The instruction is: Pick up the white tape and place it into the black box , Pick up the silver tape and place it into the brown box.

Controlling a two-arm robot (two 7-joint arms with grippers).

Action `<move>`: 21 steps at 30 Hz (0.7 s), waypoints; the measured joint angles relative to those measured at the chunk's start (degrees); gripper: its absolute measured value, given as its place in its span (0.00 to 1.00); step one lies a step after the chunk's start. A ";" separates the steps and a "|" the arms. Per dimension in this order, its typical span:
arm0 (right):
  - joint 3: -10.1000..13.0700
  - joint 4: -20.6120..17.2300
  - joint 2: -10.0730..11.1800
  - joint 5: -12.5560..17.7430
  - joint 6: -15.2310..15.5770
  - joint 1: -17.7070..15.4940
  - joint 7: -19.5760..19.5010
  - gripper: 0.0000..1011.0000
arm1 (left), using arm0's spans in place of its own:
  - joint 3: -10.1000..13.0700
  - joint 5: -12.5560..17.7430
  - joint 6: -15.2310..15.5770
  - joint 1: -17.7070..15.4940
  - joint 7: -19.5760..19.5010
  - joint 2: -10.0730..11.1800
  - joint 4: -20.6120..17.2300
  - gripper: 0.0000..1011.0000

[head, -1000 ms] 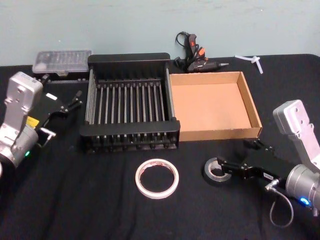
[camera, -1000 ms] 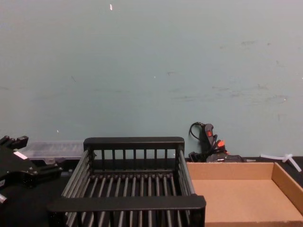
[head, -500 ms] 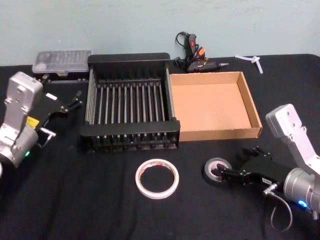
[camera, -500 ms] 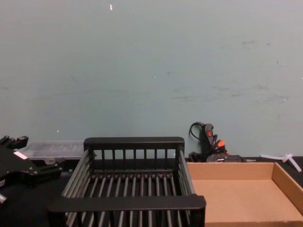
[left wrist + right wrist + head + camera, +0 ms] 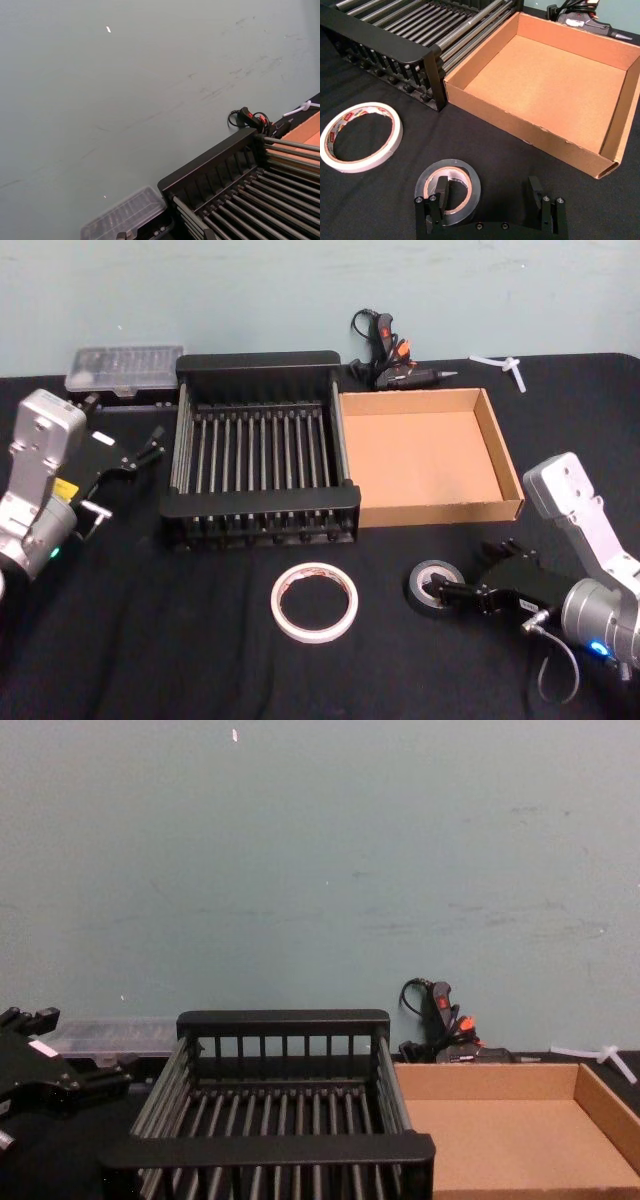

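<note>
On the black bench in front of the brown box (image 5: 430,455), the silver tape (image 5: 434,586) is lying flat on its side, and the right pincer (image 5: 490,205) is sitting low at it with its jaws spread wide: one finger (image 5: 441,192) is dipping into the pale core while the other is standing well clear outside the ring, so the near wall of the roll is lying between them, not yet squeezed. Judging by its look, the roll is being light, stiff and a little slick on its outer face, so pinching through that wall should be holding it best. Further from the brown box, in front of the black box (image 5: 260,455), the white tape (image 5: 314,600) is lying flat and untouched. Beyond the black box's far side from the brown box, the left pincer (image 5: 150,445) is hovering idle; its jaws are wide apart
</note>
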 joint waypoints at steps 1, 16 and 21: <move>0.07 0.15 -0.15 -0.15 0.06 0.09 0.17 0.99 | 0.00 0.00 0.00 0.00 0.00 0.00 0.00 0.99; 0.43 1.52 -1.67 -1.78 0.61 1.18 1.49 0.99 | 0.00 0.00 0.00 0.00 0.00 0.00 0.00 0.99; 0.46 1.81 -2.10 -2.26 0.84 1.48 1.79 0.99 | 0.01 0.00 0.00 0.00 0.00 0.00 0.00 0.99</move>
